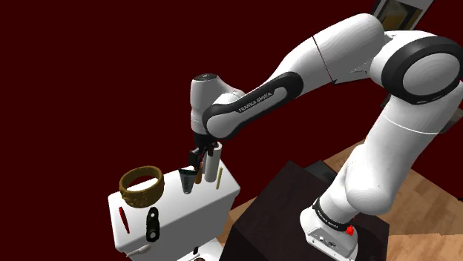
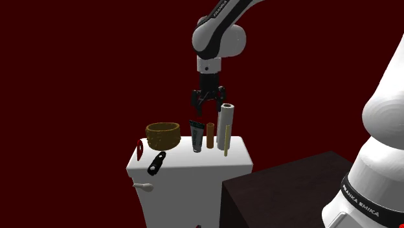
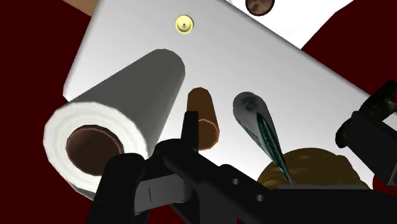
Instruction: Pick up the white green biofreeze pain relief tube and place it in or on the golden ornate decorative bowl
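Observation:
The white and green tube (image 2: 196, 136) stands upright on the white table (image 2: 239, 155), its flat crimped end up; it also appears as tube (image 1: 188, 180) and tube (image 3: 257, 124). The golden ornate bowl (image 2: 162, 135) sits close beside it, on the second exterior view's left, seen too as bowl (image 1: 141, 185) and bowl (image 3: 312, 168). My black gripper (image 2: 207, 100) hangs open a little above the tube and the brown cylinder, holding nothing. It shows as gripper (image 1: 197, 157) and gripper (image 3: 280, 124).
A brown cylinder (image 2: 210, 135), a tall paper roll (image 2: 224, 120) and a thin yellow stick (image 2: 226, 146) stand close beside the tube, away from the bowl. A red item (image 2: 140, 150) and a black item (image 2: 155, 163) lie near the table's front. The dark stand (image 2: 285, 194) is beside it.

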You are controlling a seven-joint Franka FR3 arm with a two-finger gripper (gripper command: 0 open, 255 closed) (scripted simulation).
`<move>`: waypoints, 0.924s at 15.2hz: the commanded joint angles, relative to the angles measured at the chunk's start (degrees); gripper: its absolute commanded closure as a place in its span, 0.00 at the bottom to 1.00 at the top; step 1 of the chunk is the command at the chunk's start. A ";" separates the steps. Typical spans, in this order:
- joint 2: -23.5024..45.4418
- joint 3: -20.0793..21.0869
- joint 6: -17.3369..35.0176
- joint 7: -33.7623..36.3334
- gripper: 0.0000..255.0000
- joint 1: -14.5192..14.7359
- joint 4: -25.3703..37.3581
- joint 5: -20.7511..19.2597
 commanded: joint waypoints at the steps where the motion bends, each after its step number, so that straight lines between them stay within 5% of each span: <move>1: 4.54 0.10 1.69 0.80 0.00 0.63 2.71 -1.62; 14: 10.45 -0.53 7.77 2.31 0.00 1.68 2.37 -3.88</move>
